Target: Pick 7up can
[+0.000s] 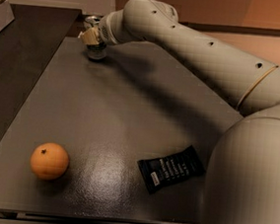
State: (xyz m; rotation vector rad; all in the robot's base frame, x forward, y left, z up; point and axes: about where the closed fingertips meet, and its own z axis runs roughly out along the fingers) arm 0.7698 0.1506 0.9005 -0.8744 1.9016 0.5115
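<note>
Upper left of the frame, near the far edge of the dark grey table (131, 103): one 7up can (96, 52), upright, its silver top rim showing above and its lower body below the gripper (91, 35). The gripper sat at the can's mid-height, overlapping its front. Whether it was clamped on the can or loose about it could not be told.

Arm (196, 45): cream-white, jointed, stretched from the right edge across the upper frame to the can.

Robot body (252, 184): a large rounded cream shell, filling the lower right corner.

Orange (49, 161): lower left, resting on the table near its front edge, stem mark upward — well apart from the can.

Snack packet (170, 168): black with white print, lying flat, lower centre-right, between the orange and the robot body and just beside the latter.

Darker counter (16, 62): ran along the table's left side.
</note>
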